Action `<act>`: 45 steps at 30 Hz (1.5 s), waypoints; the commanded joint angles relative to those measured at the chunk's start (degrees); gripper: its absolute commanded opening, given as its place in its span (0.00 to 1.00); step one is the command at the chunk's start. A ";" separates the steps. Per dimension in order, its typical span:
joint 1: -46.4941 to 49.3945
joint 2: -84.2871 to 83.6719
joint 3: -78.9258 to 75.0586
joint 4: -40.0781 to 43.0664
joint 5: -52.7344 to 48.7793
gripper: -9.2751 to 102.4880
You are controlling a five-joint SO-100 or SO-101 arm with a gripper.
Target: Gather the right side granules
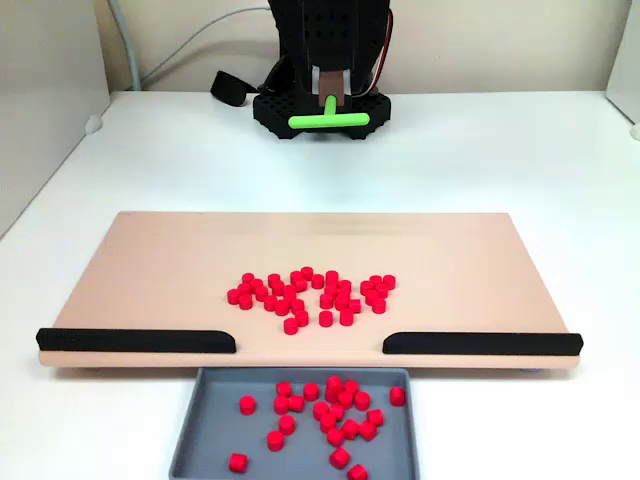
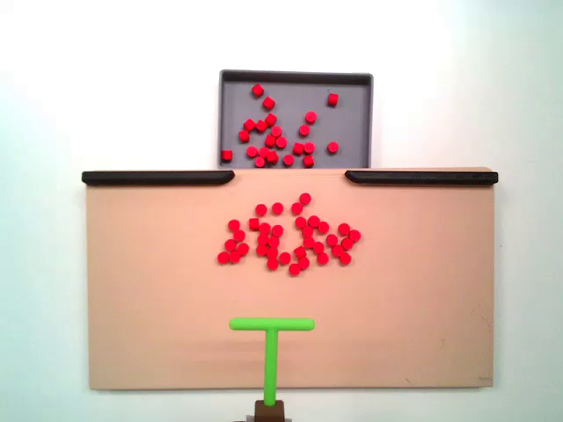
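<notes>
The gripper (image 1: pixel 331 98) clamps the stem of a smooth green T-shaped stick (image 2: pixel 272 343). Matte red cylindrical granules (image 2: pixel 288 236) lie clustered mid-board on the flat tan board (image 2: pixel 158 290), which sits on the white desk (image 1: pixel 150 160); others lie in the grey rectangular tray (image 1: pixel 205 420) beyond two black rails (image 2: pixel 158 178).

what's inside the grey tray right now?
Red granules, a couple dozen, loosely scattered in the grey tray. In a fixed view the picture's bottom edge cuts off the tray's near end.
</notes>
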 commanded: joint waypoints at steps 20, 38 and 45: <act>-0.70 0.53 -1.23 -0.26 0.26 0.10; -0.53 0.44 -1.23 -0.26 -0.18 0.10; -0.53 0.26 -1.23 -0.26 -0.97 0.12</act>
